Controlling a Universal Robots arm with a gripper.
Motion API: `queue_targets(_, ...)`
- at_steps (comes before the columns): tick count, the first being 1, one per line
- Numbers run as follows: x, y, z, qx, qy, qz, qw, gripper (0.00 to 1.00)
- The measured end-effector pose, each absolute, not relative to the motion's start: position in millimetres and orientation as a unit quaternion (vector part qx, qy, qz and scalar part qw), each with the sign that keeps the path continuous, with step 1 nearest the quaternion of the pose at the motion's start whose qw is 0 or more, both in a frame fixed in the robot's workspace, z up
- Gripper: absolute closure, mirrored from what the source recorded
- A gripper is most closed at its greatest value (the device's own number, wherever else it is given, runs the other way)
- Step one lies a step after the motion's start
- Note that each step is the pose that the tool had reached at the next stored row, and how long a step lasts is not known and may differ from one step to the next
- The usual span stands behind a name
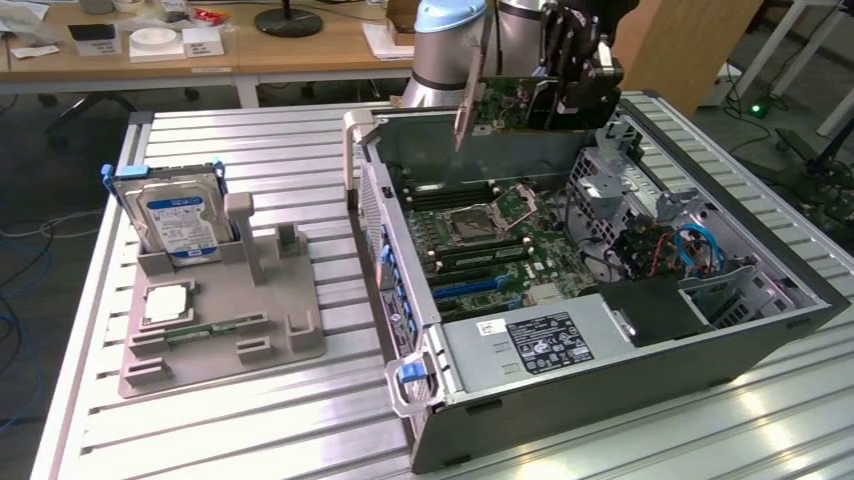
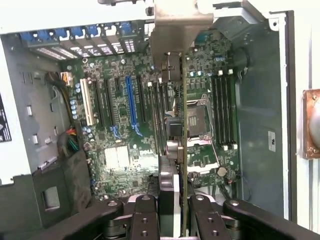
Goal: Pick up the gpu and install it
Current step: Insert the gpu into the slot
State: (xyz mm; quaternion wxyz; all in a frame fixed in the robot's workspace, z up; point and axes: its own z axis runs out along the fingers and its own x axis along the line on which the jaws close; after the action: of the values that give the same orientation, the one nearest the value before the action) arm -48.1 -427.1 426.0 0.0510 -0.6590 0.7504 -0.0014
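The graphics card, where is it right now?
The gpu is held in the gripper above the far end of the open computer case, over the motherboard, at the top middle of the exterior view.

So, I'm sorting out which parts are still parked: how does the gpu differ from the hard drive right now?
The gpu hangs in the gripper above the open computer case; the hard drive stands in the grey holder on the table. The gpu is a thin green-backed card with a metal end bracket; the hard drive is a boxy silver block with a blue-white label. Both stand on edge.
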Motion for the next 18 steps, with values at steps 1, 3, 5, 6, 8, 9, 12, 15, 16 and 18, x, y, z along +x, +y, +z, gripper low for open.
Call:
queue_targets(1, -48.1, -427.3, 425.6, -0.662, 0.747, -0.002, 0.052, 0.72)
queue_targets(3, -48.6, -428.0, 424.3, -0.665, 0.745, -0.004, 0.054, 0.72)
queue_targets(5, -48.7, -429.7, 422.7, -0.665, 0.745, -0.005, 0.055, 0.72)
queue_targets(6, -48.7, -430.0, 422.1, -0.665, 0.745, -0.005, 0.056, 0.72)
queue_targets(8, -49.0, -430.1, 419.2, -0.665, 0.745, -0.005, 0.055, 0.72)
queue_targets(9, -49.1, -430.1, 417.4, -0.665, 0.745, -0.004, 0.055, 0.72)
queue_targets(12, -50.5, -430.1, 412.4, -0.665, 0.745, -0.003, 0.053, 0.72)
queue_targets(15, -50.6, -430.5, 407.0, -0.665, 0.745, -0.001, 0.051, 0.72)
queue_targets(16, -51.2, -430.5, 405.2, -0.665, 0.745, -0.001, 0.051, 0.72)
queue_targets(18, -53.1, -430.3, 401.6, -0.665, 0.745, -0.001, 0.051, 0.72)
